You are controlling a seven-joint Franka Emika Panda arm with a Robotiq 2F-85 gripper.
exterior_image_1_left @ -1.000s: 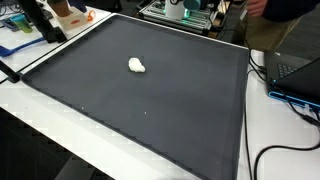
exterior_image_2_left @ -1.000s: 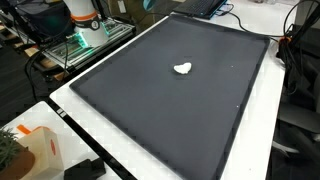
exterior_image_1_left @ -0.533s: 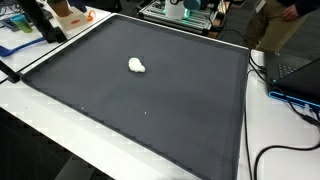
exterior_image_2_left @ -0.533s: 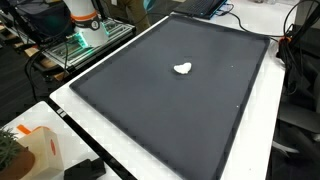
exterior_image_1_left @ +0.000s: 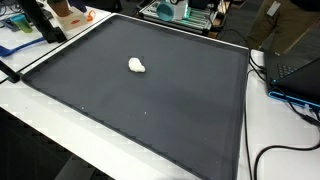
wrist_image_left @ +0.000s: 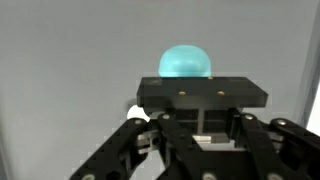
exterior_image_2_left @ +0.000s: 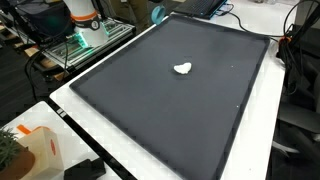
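In the wrist view the pincer (wrist_image_left: 205, 112) is seen clenched, and a teal rounded thing (wrist_image_left: 186, 62) is shown just beyond it at 12 o'clock; that thing is gripped. In both exterior views the teal rounded thing (exterior_image_1_left: 166, 9) (exterior_image_2_left: 158, 15) is found at 12 o'clock of the picture, just outside the far edge of the dark mat (exterior_image_1_left: 180, 110). A white lump (exterior_image_1_left: 137, 66) (exterior_image_2_left: 182, 69) is laid on the mat, well apart from it, toward 10 o'clock of the mat's middle in an exterior view, and the mat is carried by the white bench (exterior_image_1_left: 35, 122).
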